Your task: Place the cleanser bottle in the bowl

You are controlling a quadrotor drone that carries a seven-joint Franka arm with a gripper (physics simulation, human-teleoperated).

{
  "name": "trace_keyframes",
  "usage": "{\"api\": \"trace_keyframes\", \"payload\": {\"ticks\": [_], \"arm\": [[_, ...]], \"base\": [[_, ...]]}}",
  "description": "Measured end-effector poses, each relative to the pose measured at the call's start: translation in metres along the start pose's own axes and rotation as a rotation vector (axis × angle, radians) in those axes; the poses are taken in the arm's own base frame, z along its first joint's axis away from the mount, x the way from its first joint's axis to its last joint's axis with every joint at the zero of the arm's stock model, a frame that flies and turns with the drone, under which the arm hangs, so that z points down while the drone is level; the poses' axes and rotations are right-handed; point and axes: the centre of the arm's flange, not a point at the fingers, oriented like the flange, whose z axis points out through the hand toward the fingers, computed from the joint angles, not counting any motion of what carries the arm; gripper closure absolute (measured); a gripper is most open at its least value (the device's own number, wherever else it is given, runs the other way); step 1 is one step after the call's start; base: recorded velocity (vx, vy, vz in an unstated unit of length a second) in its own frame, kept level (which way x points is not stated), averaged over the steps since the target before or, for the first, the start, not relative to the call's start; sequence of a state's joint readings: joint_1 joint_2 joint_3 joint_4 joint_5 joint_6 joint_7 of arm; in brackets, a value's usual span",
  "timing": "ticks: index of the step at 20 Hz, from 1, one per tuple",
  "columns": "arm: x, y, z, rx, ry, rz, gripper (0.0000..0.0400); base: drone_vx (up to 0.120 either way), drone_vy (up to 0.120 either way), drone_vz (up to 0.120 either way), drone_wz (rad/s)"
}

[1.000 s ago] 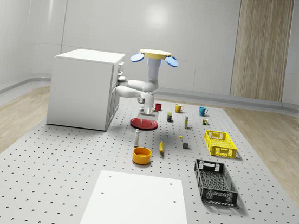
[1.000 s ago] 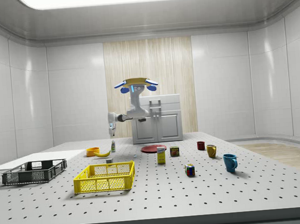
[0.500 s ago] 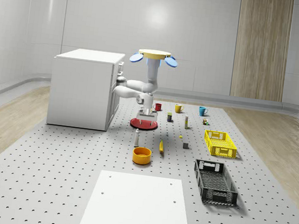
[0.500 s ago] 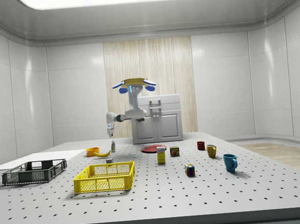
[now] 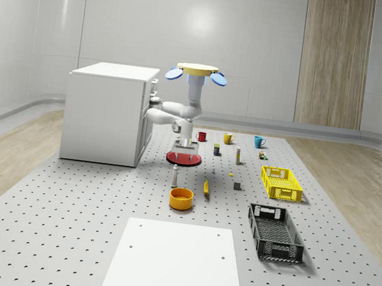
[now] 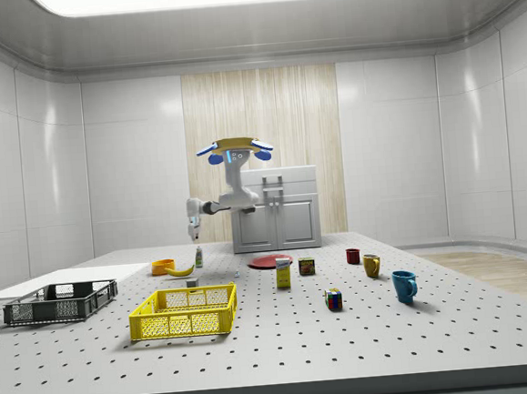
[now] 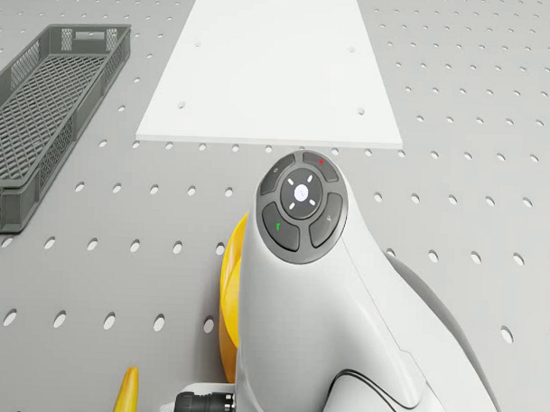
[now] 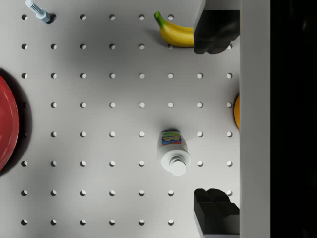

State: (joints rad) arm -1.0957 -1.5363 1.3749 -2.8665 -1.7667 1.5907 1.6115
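Observation:
The cleanser bottle (image 5: 175,176) stands upright on the perforated table, just behind the orange bowl (image 5: 181,198); the side view shows the bottle (image 6: 198,256) beside the bowl (image 6: 163,267). The drone (image 5: 198,70) hovers above the table near the red plate, with its arm reaching forward and down. My gripper (image 5: 184,144) hangs well above the bottle. In the wrist view the gripper (image 8: 216,119) is open and holds nothing. The capped bottle (image 8: 173,152) stands below it, offset to one side of the line between the dark fingertips (image 8: 215,29). A sliver of the bowl (image 8: 237,112) shows beyond.
A red plate (image 5: 183,158) lies behind the bottle and a banana (image 5: 206,187) beside it. A white cabinet (image 5: 105,111) stands at the whole-scene view's left. A yellow crate (image 5: 281,183) and a black crate (image 5: 275,232) sit at its right, and a white board (image 5: 176,263) in front.
The drone and arm have drifted slightly toward the side view's left, and the gripper has risen a little. The bottle and bowl have not moved.

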Motion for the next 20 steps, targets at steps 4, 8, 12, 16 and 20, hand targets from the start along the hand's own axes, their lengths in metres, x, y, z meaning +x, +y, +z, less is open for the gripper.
{"api": "trace_keyframes", "payload": {"ticks": [4,8,12,16,20], "arm": [[0.01,0.01,0.0,0.0,0.0,0.0,0.0],[0.02,0.02,0.002,0.0,0.0,0.0,0.0],[0.025,0.025,0.015,0.0,0.0,0.0,0.0],[0.027,0.027,0.028,0.0,0.0,0.0,0.0],[0.031,0.031,0.035,0.0,0.0,0.0,0.0]], "base": [[0.0,0.0,0.0,0.0],[0.0,0.0,0.0,0.0],[0.0,0.0,0.0,0.0],[0.0,0.0,0.0,0.0],[0.0,0.0,0.0,0.0]]}}
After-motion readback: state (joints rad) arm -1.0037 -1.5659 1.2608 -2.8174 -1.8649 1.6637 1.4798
